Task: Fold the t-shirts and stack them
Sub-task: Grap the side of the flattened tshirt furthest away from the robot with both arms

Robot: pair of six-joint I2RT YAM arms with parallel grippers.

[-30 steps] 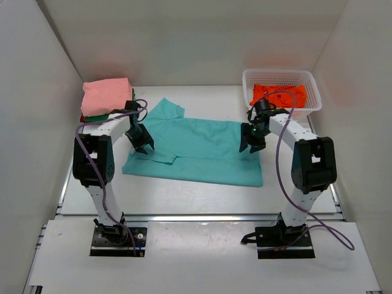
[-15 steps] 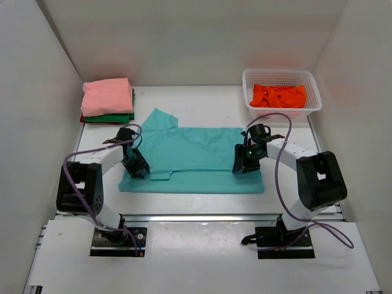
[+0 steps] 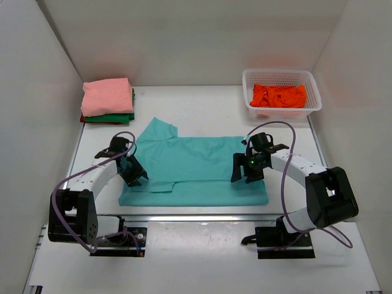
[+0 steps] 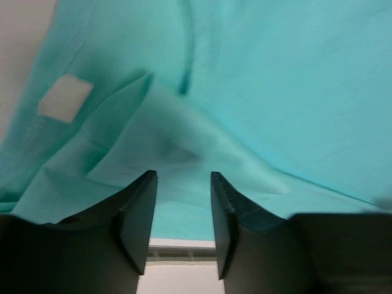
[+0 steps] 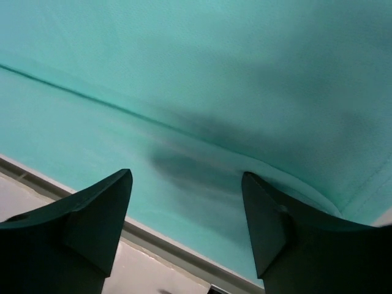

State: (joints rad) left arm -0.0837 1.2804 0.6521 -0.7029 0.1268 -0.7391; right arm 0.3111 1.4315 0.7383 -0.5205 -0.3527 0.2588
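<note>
Since both wrist views show the fingers parted with no cloth between them, the left gripper (image 4: 182, 184) and the right gripper (image 5: 187, 177) are judged released, the right spread wider than the left. Each is held low over the teal t-shirt (image 3: 196, 165), the left at its left side by a doubled-over flap, the right at its right side above a long crease. The shirt is spread across the near middle of the table (image 3: 196, 104), its near hem close to the table's near edge and one sleeve pointing far left. A lengthwise fold appears to have been laid, but no compact packet has been made yet. At the far left a stack (image 3: 107, 101) of folded shirts is seen, pink over green with a red edge beneath, so part of the task is taken as done. In the basket (image 3: 278, 73) at the far right an orange garment (image 3: 278, 96) lies crumpled. Left to do, by this reading, are the teal shirt's remaining folds, its stacking, then the orange one.
</note>
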